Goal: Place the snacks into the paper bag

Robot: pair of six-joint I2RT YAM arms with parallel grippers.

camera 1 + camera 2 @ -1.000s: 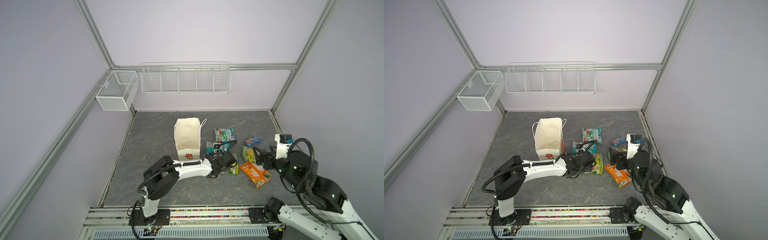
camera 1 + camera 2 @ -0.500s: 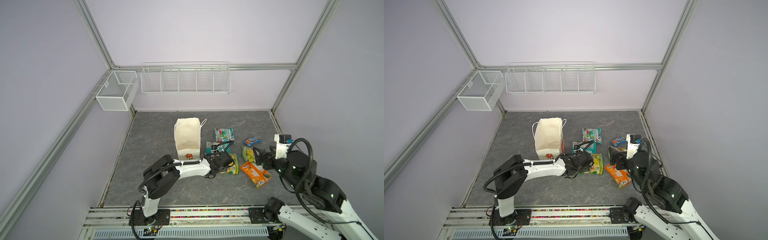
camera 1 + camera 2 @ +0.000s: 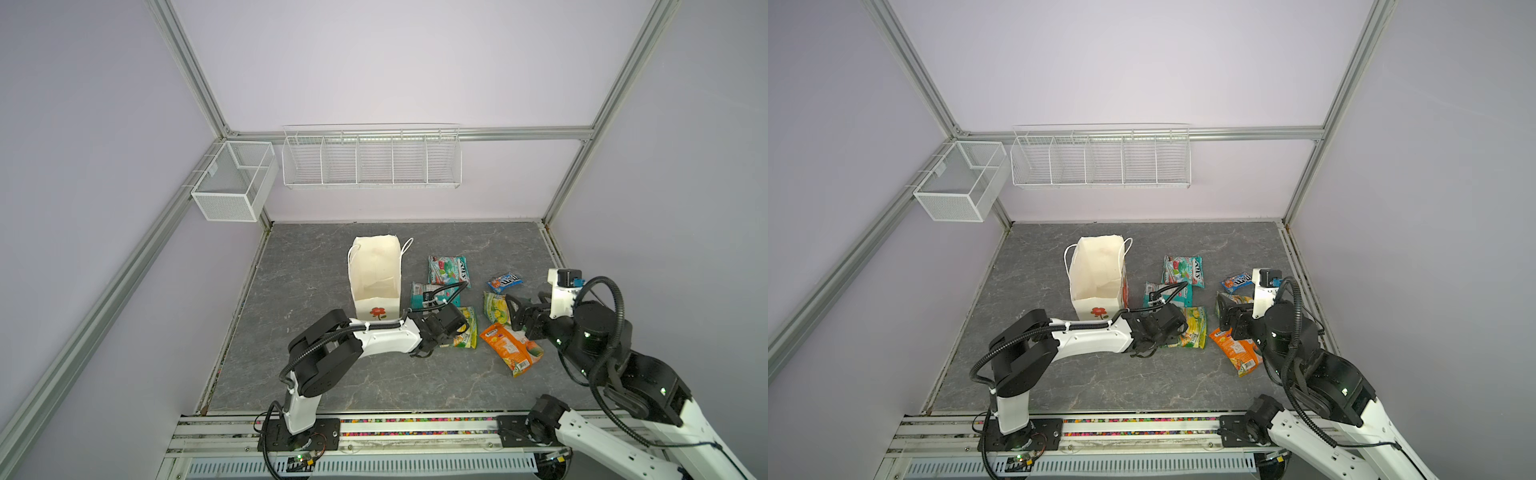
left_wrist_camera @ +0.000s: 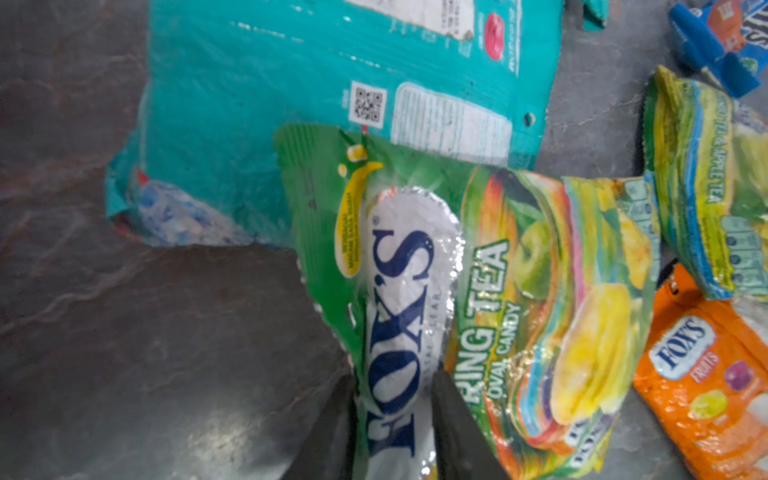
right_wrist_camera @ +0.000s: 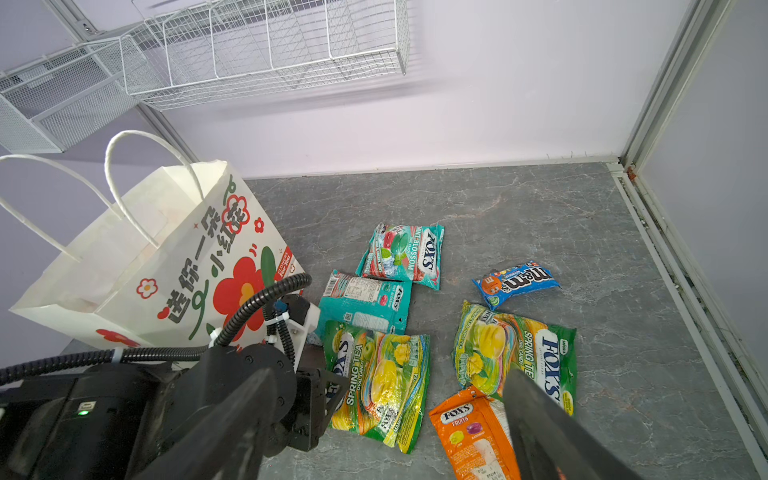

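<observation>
The cream paper bag (image 3: 376, 274) (image 5: 166, 257) stands open at the floor's middle left. To its right, in both top views, lie the snacks. My left gripper (image 3: 449, 328) (image 4: 392, 380) is shut on the near end of a green-yellow FOX'S packet (image 4: 540, 291) (image 5: 382, 374), which lies partly over a face-down teal packet (image 4: 332, 83) (image 3: 424, 293). A second teal packet (image 3: 449, 270) lies behind. My right gripper (image 3: 521, 318) (image 5: 388, 376) hangs open above another green-yellow packet (image 5: 515, 353) and an orange packet (image 5: 469, 436). A blue M&M's packet (image 3: 505, 282) lies further back.
A long wire basket (image 3: 372, 160) hangs on the back wall and a mesh basket (image 3: 232, 187) on the left frame. The right wall's rail (image 5: 685, 291) runs close beside the snacks. Bare grey floor (image 3: 311, 257) surrounds the bag.
The left gripper's jaws have closed in from wide open onto the green-yellow packet's end. The right arm has stayed still.
</observation>
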